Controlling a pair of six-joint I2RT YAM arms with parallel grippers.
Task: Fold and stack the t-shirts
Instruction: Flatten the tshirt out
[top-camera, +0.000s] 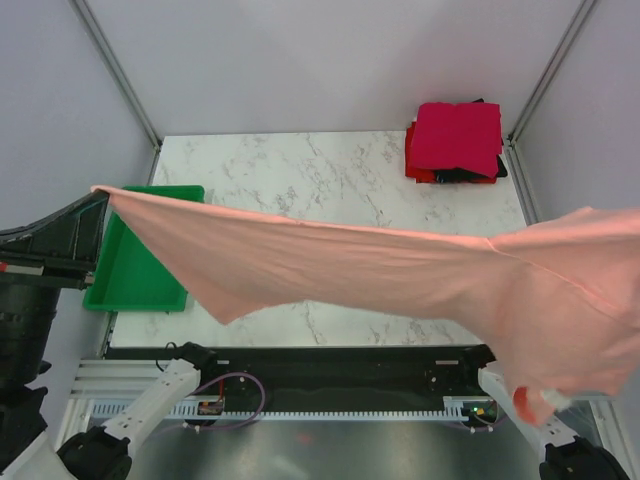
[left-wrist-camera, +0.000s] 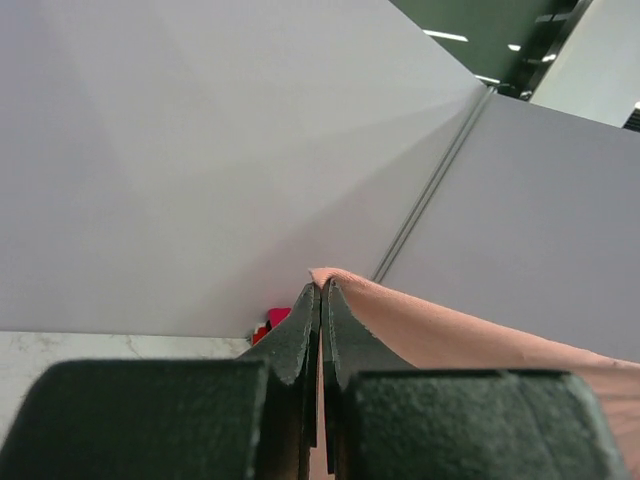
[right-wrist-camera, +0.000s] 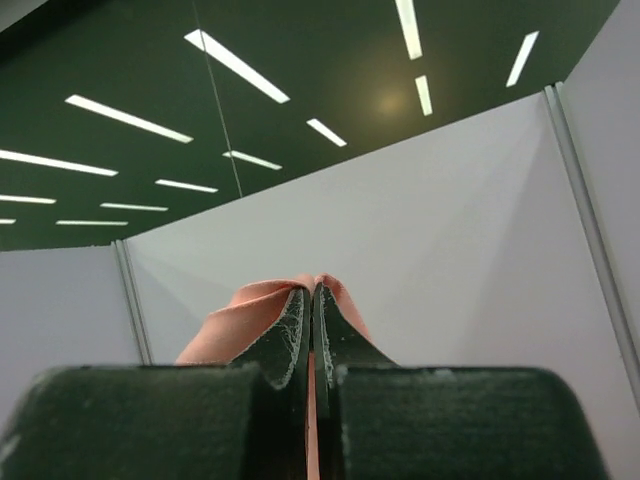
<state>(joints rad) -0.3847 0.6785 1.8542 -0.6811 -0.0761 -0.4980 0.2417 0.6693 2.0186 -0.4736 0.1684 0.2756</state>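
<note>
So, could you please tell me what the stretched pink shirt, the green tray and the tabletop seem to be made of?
Salmon-pink t-shirt: soft matte knit cloth, likely cotton; it sags and drapes.
Green rectangular tray: smooth moulded plastic, by its rigid rim.
White tabletop: marble-look with grey veins, possibly laminate.

L gripper (left-wrist-camera: 320, 300) pinching pink shirt (left-wrist-camera: 470, 335) — taut.
</note>
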